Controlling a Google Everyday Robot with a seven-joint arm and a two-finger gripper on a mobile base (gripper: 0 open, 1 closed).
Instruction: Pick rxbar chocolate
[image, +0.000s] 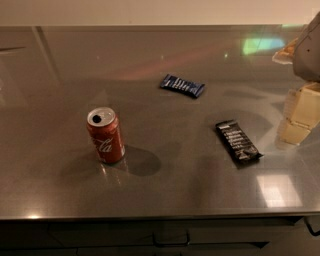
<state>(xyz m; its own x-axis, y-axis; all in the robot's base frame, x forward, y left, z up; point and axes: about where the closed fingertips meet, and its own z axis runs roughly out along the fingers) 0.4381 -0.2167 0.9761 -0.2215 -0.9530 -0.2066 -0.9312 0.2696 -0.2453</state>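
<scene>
The grey metal counter (150, 195) fills nearly the whole view. Its polished top gives back soft patches of light. A pale wall (150, 11) runs along its far edge, and dark cabinet fronts (100, 240) show below its near edge.

A red Coca-Cola can (105, 135) stands upright on the left half of the counter, its opened top facing up and its shadow falling to its right. Everything else is placed from this can.

The gripper (299, 117) is far to the right of the can, at the right edge of the view and a little farther back than the can. It appears as cream-coloured blocks well above the counter, with a grey part of the arm (311, 47) above them. It is cut off by the edge of the view, but it is released. It holds nothing that can be seen.

The rxbar chocolate (238, 141) lies flat on the counter, well to the right of the can and about level with it. Its glossy black wrapper runs diagonally from far-left to near-right. It sits near the gripper, on the can's side of it, and does not touch it.

A dark blue wrapped bar (182, 86) lies flat behind the can and to its right, well apart from both the can and the black bar.
</scene>
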